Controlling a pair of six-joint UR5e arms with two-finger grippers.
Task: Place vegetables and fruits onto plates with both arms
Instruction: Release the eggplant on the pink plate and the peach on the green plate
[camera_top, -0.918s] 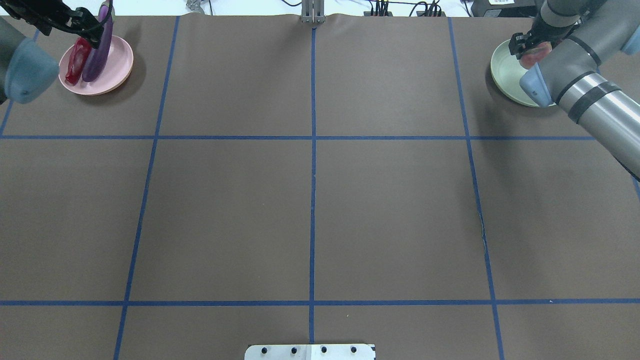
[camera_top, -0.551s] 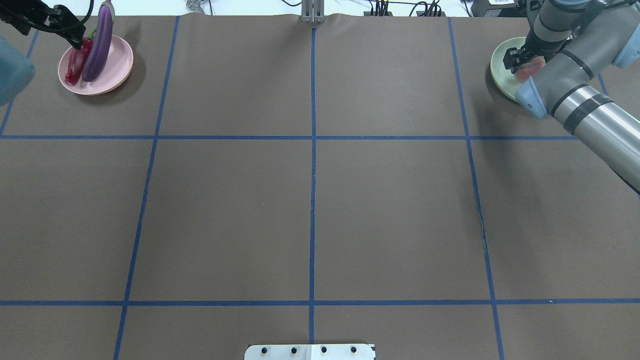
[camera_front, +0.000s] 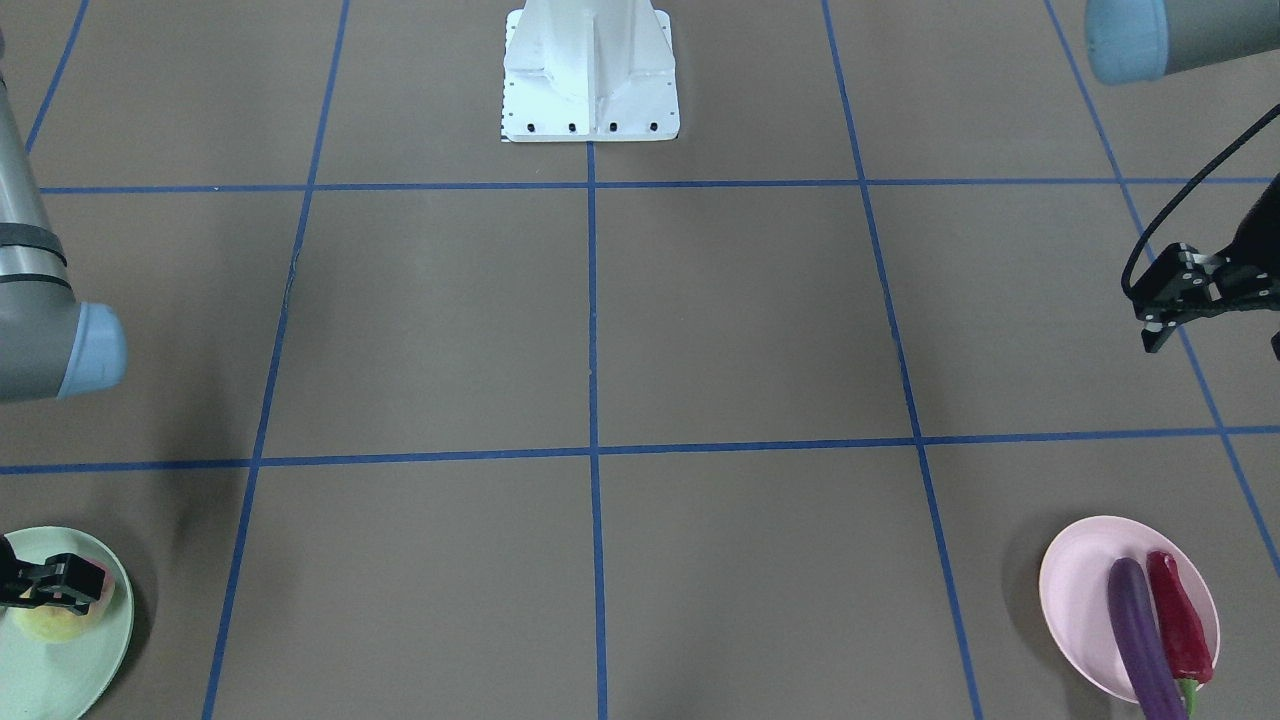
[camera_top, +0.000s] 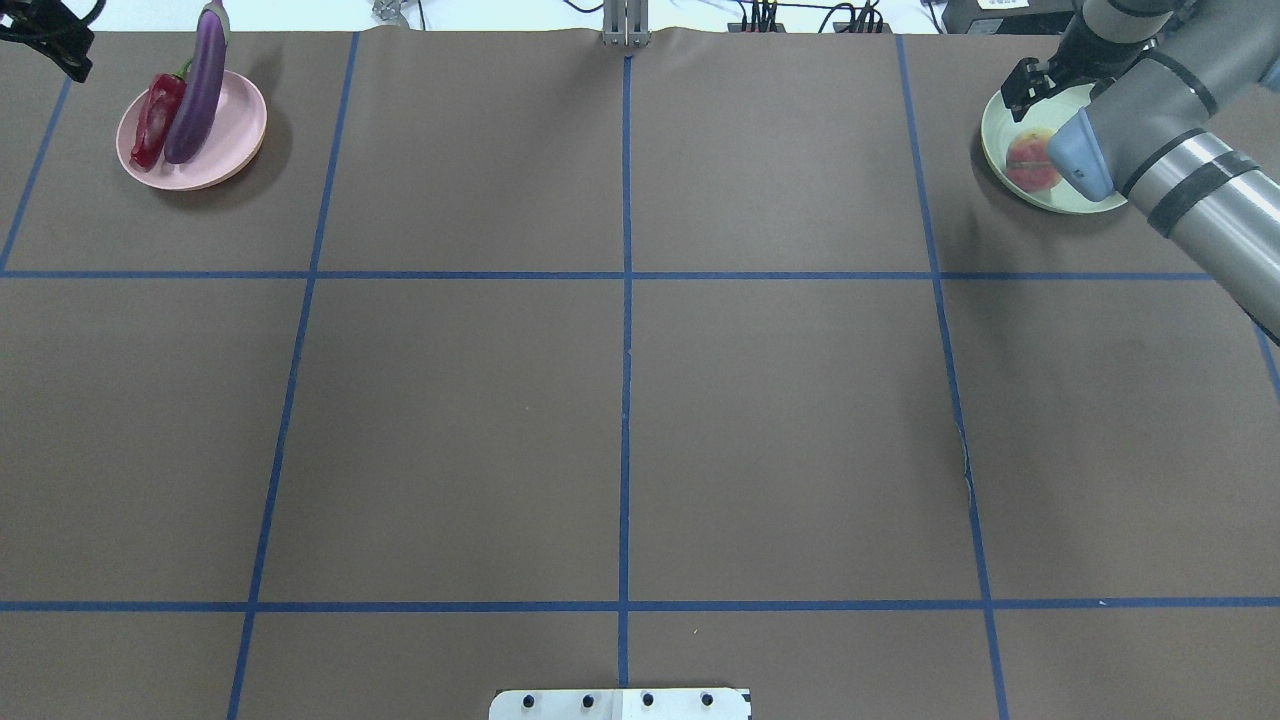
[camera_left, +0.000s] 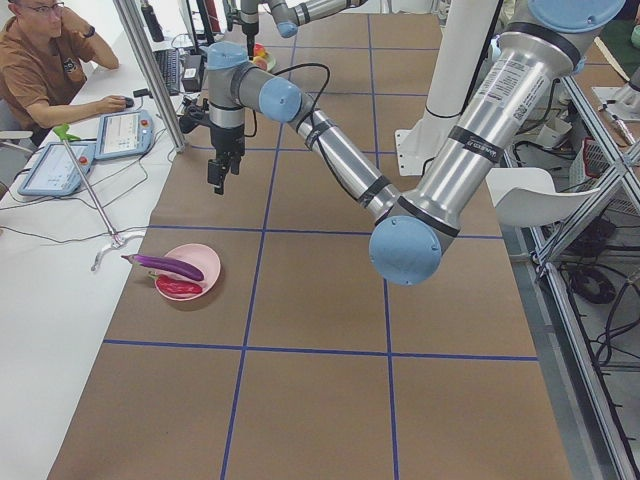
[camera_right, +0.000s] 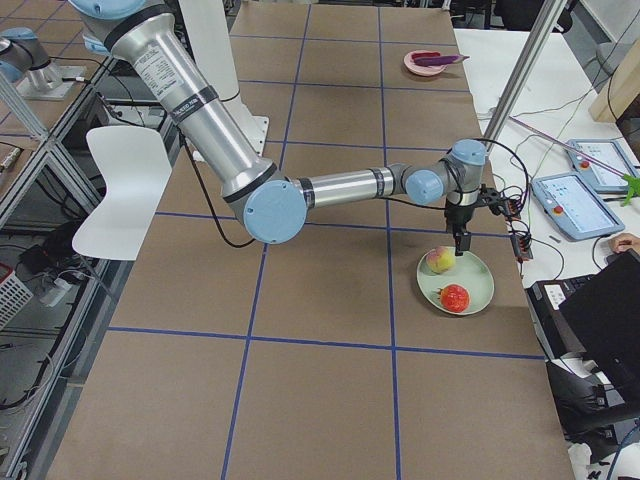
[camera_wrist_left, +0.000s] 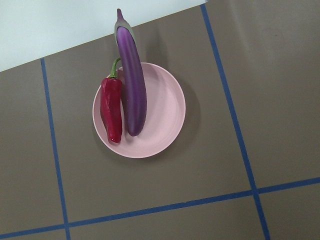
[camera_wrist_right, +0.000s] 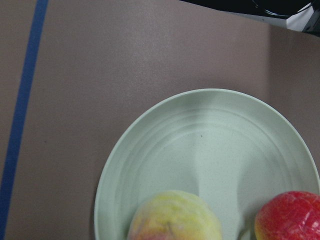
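The purple eggplant (camera_top: 197, 95) and the red chili (camera_top: 155, 115) lie side by side on the pink plate (camera_top: 235, 140) at the far left corner; they also show in the left wrist view, eggplant (camera_wrist_left: 132, 85) and chili (camera_wrist_left: 111, 112). My left gripper (camera_front: 1215, 340) is open and empty, raised and well clear of that plate. The red-orange fruit (camera_top: 1030, 162) and the peach (camera_right: 440, 260) sit on the mint green plate (camera_top: 1000, 130) at the far right. My right gripper (camera_top: 1025, 95) hovers open just above the peach (camera_front: 45, 622), holding nothing.
The white base block (camera_front: 590, 70) stands at the robot's edge of the table. Blue tape lines divide the brown tabletop. An operator (camera_left: 40, 70) sits behind a metal frame post (camera_left: 150, 70) beyond the far edge, with tablets (camera_left: 120, 130) beside him.
My left gripper has drawn back from the pink plate, leaving the eggplant beside the chili. My right gripper has let go of the peach onto the green plate and lifted.
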